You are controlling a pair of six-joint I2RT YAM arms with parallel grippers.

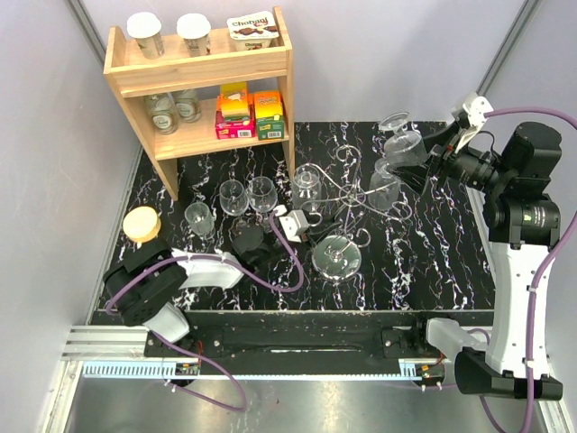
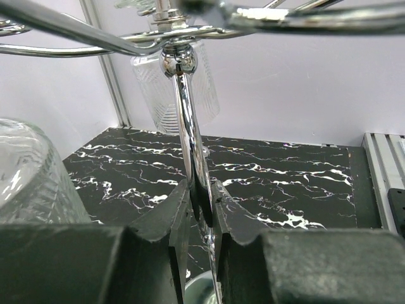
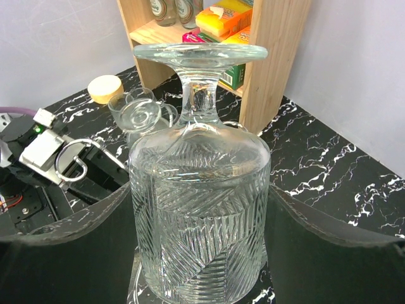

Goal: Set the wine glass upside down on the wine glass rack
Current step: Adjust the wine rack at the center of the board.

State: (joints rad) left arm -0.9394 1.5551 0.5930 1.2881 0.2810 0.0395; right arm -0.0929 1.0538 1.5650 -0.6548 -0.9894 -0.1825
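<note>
The wine glass rack (image 1: 347,192) is a silver wire stand with scroll arms and a round disc base (image 1: 336,256) in the middle of the table. My left gripper (image 1: 317,230) is shut on its chrome post (image 2: 190,139), high up, with the jaws (image 2: 201,196) pinching it. My right gripper (image 1: 431,161) is shut on a ribbed wine glass (image 1: 403,144) at the rack's right side. In the right wrist view this glass (image 3: 199,209) is upside down, foot on top, between my fingers (image 3: 76,221). Two glasses (image 1: 306,185) (image 1: 383,189) hang on the rack.
Three glasses (image 1: 233,197) stand upright left of the rack, beside a yellow-lidded jar (image 1: 141,223). A wooden shelf (image 1: 200,72) with jars and boxes stands at the back left. Grey walls close the sides.
</note>
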